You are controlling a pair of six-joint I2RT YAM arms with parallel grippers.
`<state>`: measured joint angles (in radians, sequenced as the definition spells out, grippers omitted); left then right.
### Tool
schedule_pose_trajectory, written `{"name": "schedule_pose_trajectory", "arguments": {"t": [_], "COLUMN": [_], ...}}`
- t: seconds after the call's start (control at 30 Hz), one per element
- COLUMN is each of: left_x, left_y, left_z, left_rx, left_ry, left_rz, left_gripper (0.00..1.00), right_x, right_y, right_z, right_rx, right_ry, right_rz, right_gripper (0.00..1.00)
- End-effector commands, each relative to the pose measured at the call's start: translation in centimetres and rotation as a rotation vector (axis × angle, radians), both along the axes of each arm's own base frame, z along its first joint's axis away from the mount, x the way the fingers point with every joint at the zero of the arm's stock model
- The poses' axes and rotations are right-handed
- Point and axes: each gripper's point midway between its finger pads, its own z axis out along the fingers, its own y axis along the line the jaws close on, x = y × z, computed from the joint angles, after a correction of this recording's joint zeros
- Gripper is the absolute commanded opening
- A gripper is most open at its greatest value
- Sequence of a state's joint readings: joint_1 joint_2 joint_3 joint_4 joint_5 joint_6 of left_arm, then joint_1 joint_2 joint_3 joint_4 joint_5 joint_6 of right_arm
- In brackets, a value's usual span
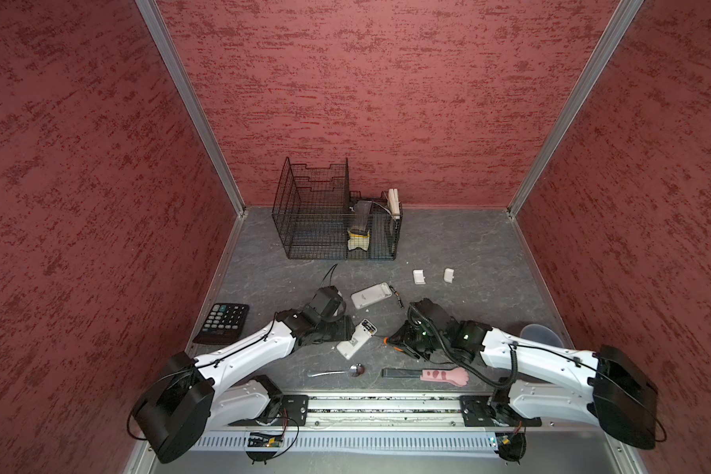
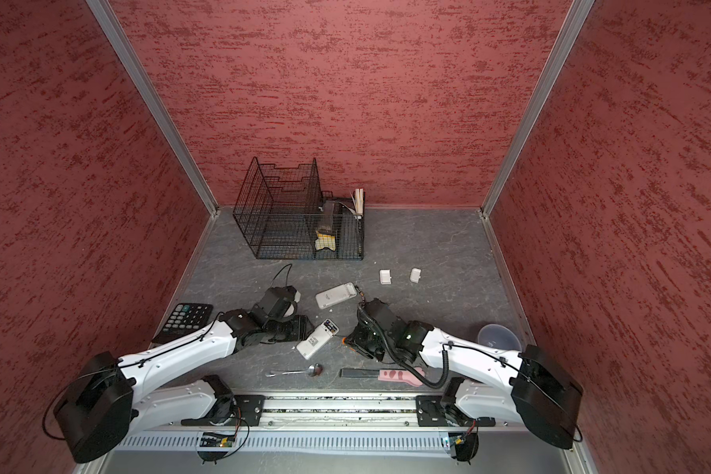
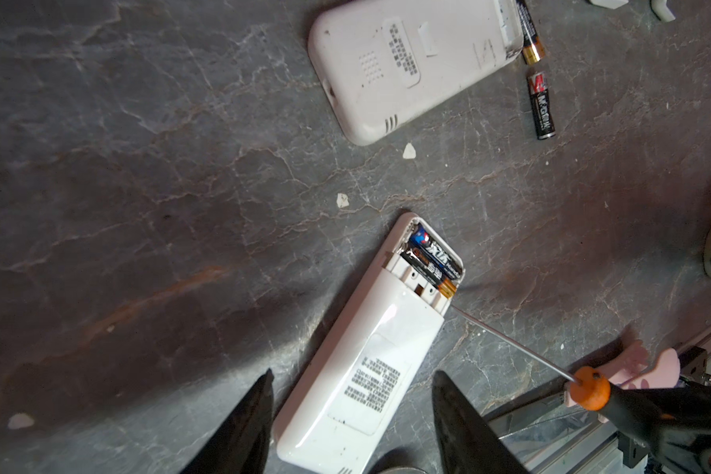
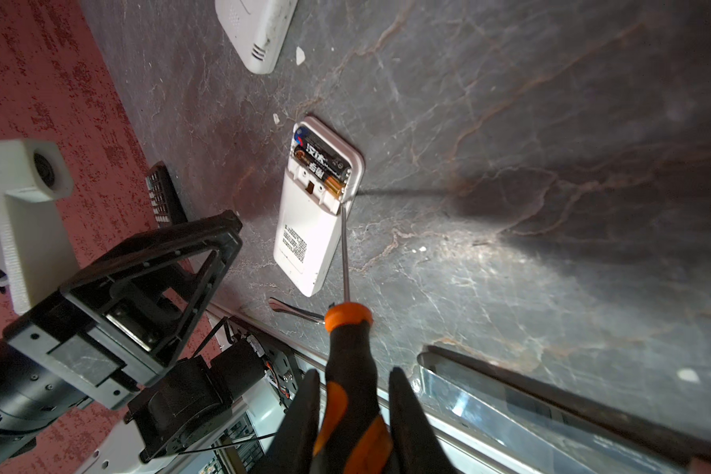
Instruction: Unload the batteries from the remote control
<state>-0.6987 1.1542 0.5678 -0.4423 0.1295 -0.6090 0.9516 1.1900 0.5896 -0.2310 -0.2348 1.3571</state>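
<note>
The narrow white remote control (image 3: pixel 358 361) lies face down on the grey table (image 1: pixel 468 254), with its battery bay uncovered. Two black batteries (image 3: pixel 432 258), one with a blue end and one with a gold end, sit side by side in that bay, also seen in the right wrist view (image 4: pixel 323 164). My left gripper (image 3: pixel 353 372) is open and hovers at the remote's left side, not yet around it. My right gripper (image 4: pixel 354 370) is shut on the orange-and-black screwdriver handle (image 4: pixel 347 340). The screwdriver's metal shaft (image 3: pixel 510 344) reaches the bay's corner by the gold end. Two loose batteries (image 3: pixel 542 104) lie beside a wider white remote (image 3: pixel 411 61).
Two white battery covers (image 1: pixel 419 276) lie behind the remotes. A black wire basket (image 1: pixel 337 213) stands at the back. A calculator (image 1: pixel 222 322) lies at the left edge. A spoon (image 1: pixel 337 371) and a pink paw-handled tool (image 1: pixel 444 375) lie near the front rail, and a clear bowl (image 1: pixel 540 334) stands at right.
</note>
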Motion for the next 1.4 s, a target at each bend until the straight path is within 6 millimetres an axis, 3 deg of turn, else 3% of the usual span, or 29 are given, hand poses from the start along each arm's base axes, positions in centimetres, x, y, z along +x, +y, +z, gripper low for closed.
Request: {"name": "schedule_pose_trajectory", "arguments": {"t": [0.0,0.33,0.73,1.1,1.37], "left_x": [-1.4,-2.6,-2.7,-3.3,-3.4], "left_y": [0.5,-0.5,-2.7,-2.3,-2.4], "left_z": [-0.6,-0.9,-1.5,-3.8,-4.6], "left_rx": [0.036,0.149,0.252,0.375,0.386], "left_ry": [0.021,0.003,-0.028,-0.033,-0.040], "left_rz": [-0.042,-0.153,-0.265,-0.303,-0.320], "left_gripper": [0.64,0.68,0.68,0.66,0.55], "right_x": [1.3,2.7,2.1,2.8,3.2], "right_y": [0.2,-1.0,-2.6,-1.8,-0.9], "right_z": [0.5,1.5,3.1,4.6,4.7], "right_rx": [0.023,0.003,-0.011,0.008,0.058], "right_ry": [-0.015,-0.051,-0.066,-0.103,-0.083], "right_rz": [-0.070,-0.074,-0.092,-0.077,-0.101], "right_gripper": [0.00,0.00,0.00,0.00,0.00]}}
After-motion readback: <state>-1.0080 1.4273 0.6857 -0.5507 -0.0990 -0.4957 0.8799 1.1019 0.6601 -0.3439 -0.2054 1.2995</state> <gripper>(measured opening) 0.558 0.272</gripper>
